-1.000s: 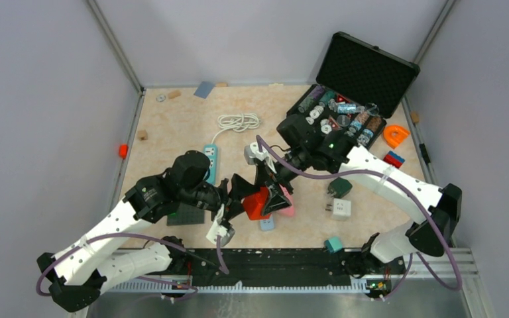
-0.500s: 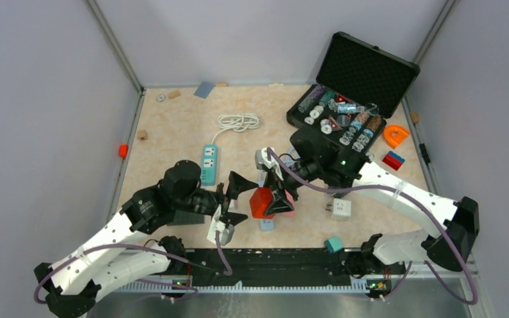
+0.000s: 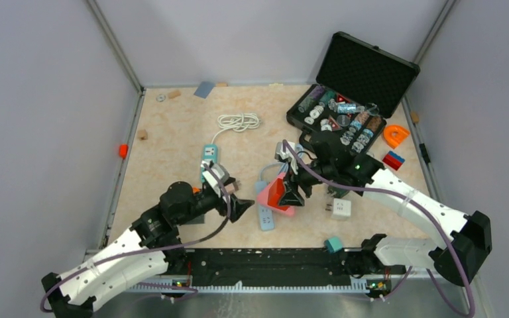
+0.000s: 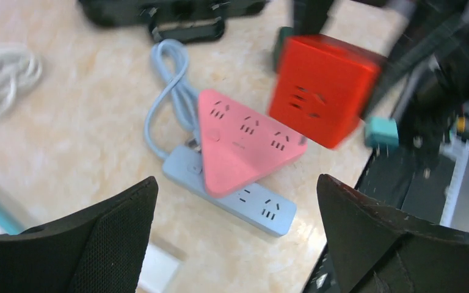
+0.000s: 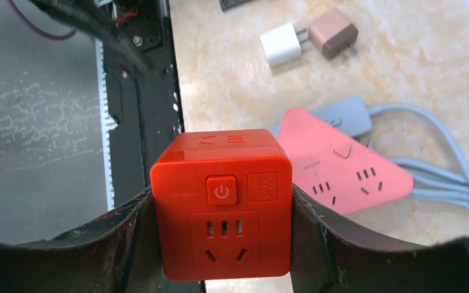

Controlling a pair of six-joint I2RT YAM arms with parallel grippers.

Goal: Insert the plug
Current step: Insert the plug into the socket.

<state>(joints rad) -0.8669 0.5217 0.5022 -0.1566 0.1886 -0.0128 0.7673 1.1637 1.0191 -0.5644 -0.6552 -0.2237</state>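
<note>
My right gripper (image 3: 285,193) is shut on a red cube socket (image 3: 277,191) and holds it above the table; in the right wrist view the cube (image 5: 223,207) sits squarely between both fingers (image 5: 98,244), socket face toward the camera. My left gripper (image 3: 237,207) is open and empty, left of the cube; its view shows the cube (image 4: 323,88) ahead. A white plug (image 5: 281,44) and a brown plug (image 5: 333,32) lie on the table, partly visible beside the left gripper in the top view. Another white plug (image 3: 341,209) lies right of the cube.
A pink triangular power strip (image 3: 270,201) lies across a grey-blue strip (image 3: 266,217) below the cube. A teal strip (image 3: 208,158) with a coiled white cord (image 3: 238,121) is behind. An open black case (image 3: 348,112) stands back right. The black front rail (image 3: 272,262) is close.
My left gripper has drawn back left and away from the red cube, open. My right gripper has carried the cube to the right, uncovering the pink strip.
</note>
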